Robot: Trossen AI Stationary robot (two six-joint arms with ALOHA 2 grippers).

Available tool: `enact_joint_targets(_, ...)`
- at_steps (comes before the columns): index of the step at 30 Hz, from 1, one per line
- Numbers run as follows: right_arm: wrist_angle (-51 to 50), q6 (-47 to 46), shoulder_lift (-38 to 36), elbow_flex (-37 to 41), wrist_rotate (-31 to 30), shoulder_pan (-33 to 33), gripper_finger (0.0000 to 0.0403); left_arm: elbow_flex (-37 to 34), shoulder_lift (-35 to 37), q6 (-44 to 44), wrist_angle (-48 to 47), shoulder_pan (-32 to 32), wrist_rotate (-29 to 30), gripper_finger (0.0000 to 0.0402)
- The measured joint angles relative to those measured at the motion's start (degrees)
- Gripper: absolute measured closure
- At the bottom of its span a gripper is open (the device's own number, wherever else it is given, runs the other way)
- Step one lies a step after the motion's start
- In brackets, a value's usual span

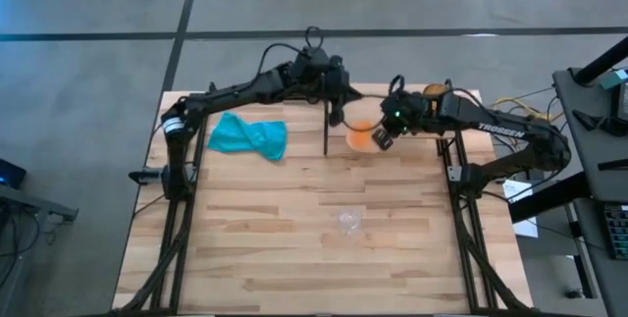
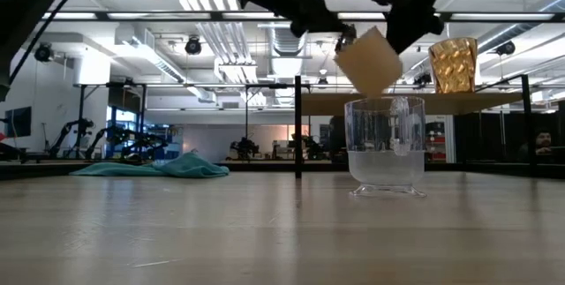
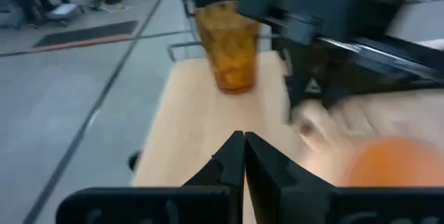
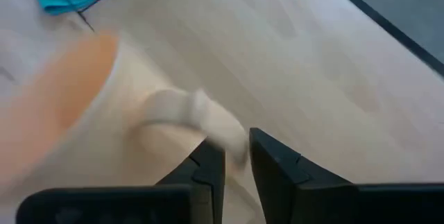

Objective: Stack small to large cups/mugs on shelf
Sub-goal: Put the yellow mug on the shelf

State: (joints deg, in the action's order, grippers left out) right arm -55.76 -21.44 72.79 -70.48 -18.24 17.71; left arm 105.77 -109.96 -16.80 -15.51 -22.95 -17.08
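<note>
My right pincer (image 4: 231,156) is clamped narrow on the handle (image 4: 187,113) of the orange mug (image 1: 361,137), which hangs tilted above the shelf (image 2: 494,102). My left pincer (image 3: 244,156) sits just beside the mug, fingers pressed together, holding nothing. The brown cup (image 3: 227,46) stands upright on the shelf ahead of it. The clear glass cup (image 1: 349,221) stands on the surface, well apart from both pincers. Teal cloth (image 1: 248,136) lies off by my left arm.
</note>
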Motion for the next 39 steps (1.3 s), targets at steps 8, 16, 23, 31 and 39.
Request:
enact_joint_targets(8,1.89,-0.22,-0.02,0.88,-3.35,-1.22,0.0359,4.47,-2.39,-0.04,-0.94,-0.25,-2.12,0.04)
enact_joint_targets(16,5.66,1.76,-0.35,1.03,-5.69,-1.08,0.0389,4.41,-2.07,-0.08,-3.51,-0.34,-2.99,0.0401)
enact_joint_targets(23,6.34,-0.73,-0.38,2.85,-6.16,-0.91,0.0388,4.56,-2.03,-0.08,-5.09,-0.34,-2.99,0.0401)
enact_joint_targets(31,8.85,-5.78,-0.84,6.34,-10.14,-0.92,0.0388,4.7,-1.98,-0.1,-6.54,-0.34,-3.03,0.0402)
enact_joint_targets(39,12.8,-9.97,-4.48,9.56,-15.59,-0.9,0.0388,4.69,-1.98,-0.28,-7.45,-0.37,-3.04,0.0401)
